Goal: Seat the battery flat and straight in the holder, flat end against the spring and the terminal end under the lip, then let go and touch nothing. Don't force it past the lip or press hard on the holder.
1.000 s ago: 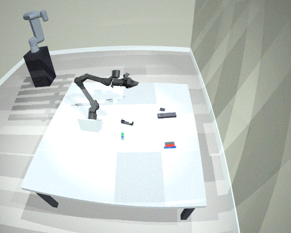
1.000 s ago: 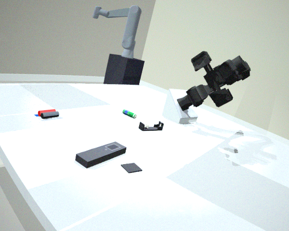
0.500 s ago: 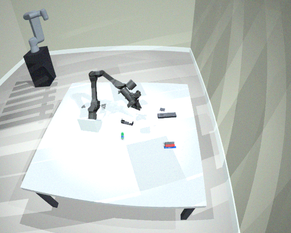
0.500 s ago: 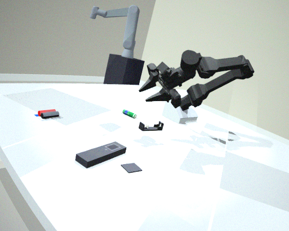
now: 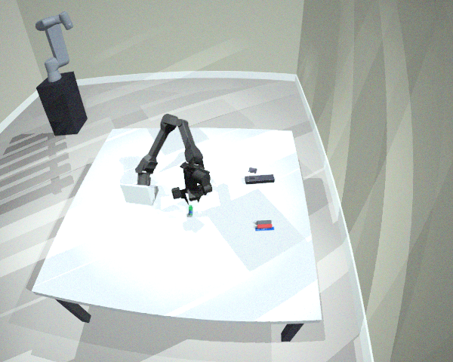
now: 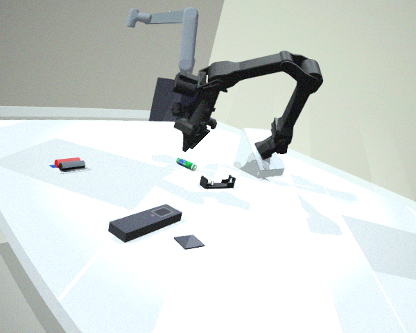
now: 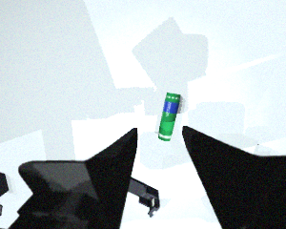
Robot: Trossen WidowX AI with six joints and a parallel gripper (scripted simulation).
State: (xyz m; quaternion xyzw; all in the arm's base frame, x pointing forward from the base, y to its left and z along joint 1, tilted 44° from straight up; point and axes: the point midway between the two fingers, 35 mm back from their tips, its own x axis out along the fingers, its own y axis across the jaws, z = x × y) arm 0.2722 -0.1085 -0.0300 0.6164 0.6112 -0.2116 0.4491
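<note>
A green battery [image 5: 189, 210] [image 6: 186, 164] [image 7: 169, 116] with a blue band lies on its side on the table. The black holder [image 6: 219, 185] lies close by on the table, with a pale spring at its left end and raised black parts at its right end. In the wrist view only one end of the holder [image 7: 146, 192] shows, the rest hidden behind a finger; in the top view the arm hides it. My gripper [image 5: 192, 200] [image 6: 188, 148] [image 7: 159, 131] points down, above the table near the battery. Its fingers are partly open, with nothing between them.
A long dark box [image 5: 259, 179] [image 6: 145, 222] and a small dark plate [image 5: 252, 170] [image 6: 189, 241] lie apart from the holder. A red cylinder [image 5: 264, 225] [image 6: 68, 161] and a grey one lie together. A pale wedge-shaped block [image 5: 138, 194] stands by the arm's base.
</note>
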